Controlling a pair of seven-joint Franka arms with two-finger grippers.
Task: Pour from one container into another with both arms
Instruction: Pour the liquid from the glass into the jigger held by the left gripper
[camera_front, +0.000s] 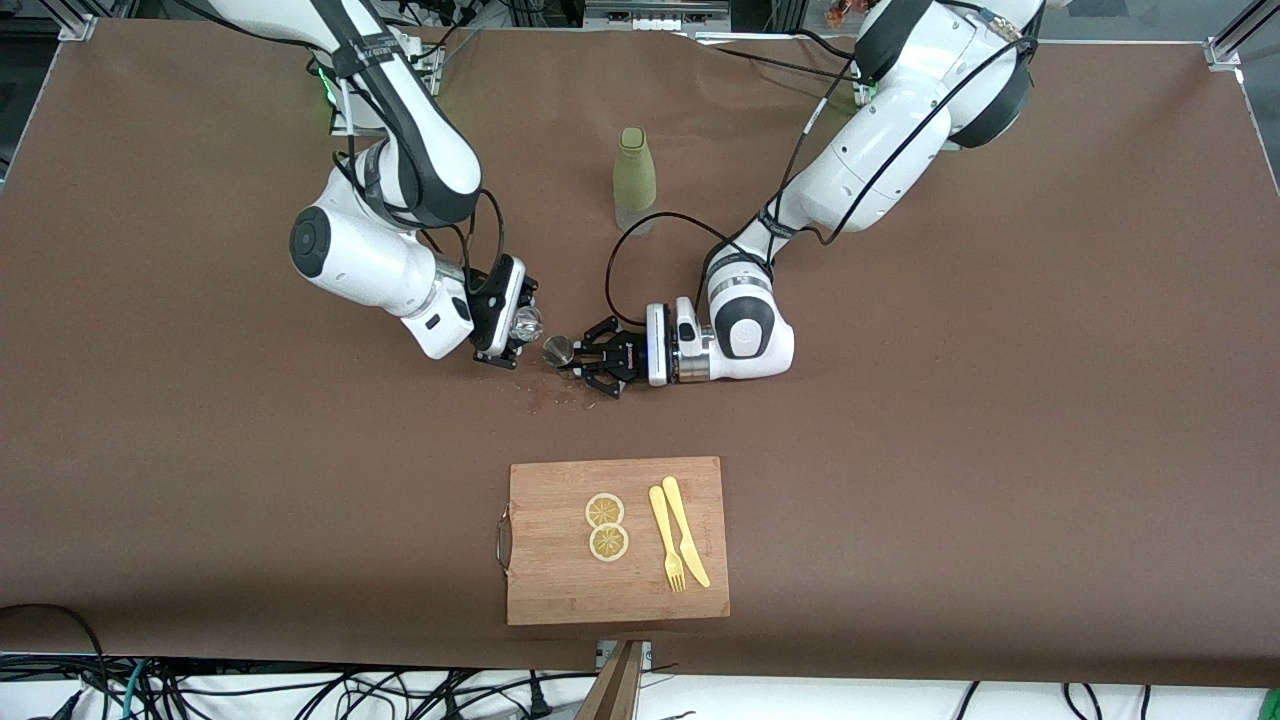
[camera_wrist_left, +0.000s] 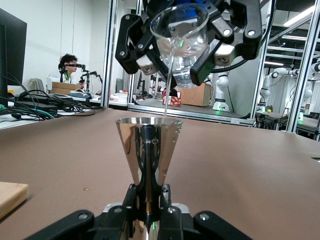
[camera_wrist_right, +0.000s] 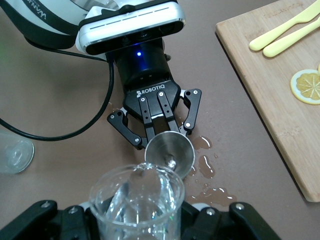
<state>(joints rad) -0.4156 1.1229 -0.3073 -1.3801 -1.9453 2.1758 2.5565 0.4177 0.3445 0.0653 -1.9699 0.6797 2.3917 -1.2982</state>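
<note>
The right gripper (camera_front: 512, 335) is clamped tight on the glass cup (camera_front: 527, 322), tipped partway over the jigger (camera_front: 557, 350). The left gripper (camera_front: 580, 362) lies low over the brown table (camera_front: 1000, 420), its fingers closed on the jigger's narrow waist, holding it upright at mid-table, farther from the front camera than the cutting board (camera_front: 617, 540).

The left wrist view alone shows a thin clear stream falling from the cup's (camera_wrist_left: 180, 40) lip into the polished metal cone (camera_wrist_left: 149, 150), whose mirror wall reflects the black fingers (camera_wrist_left: 145, 200). The right wrist view looks down past the rim of the thick round glass (camera_wrist_right: 137, 200) into the jigger's (camera_wrist_right: 170, 154) silvery bowl, and shows wet puddles (camera_wrist_right: 205, 170) on the matte surface beside it; from the front these read only as a faint dark patch.

Outward stand a green-sleeved bottle (camera_front: 634, 180), nearer the bases, and on the bamboo board two lemon slices (camera_front: 606, 526) with a yellow plastic fork (camera_front: 667, 540) and knife (camera_front: 685, 530)
</note>
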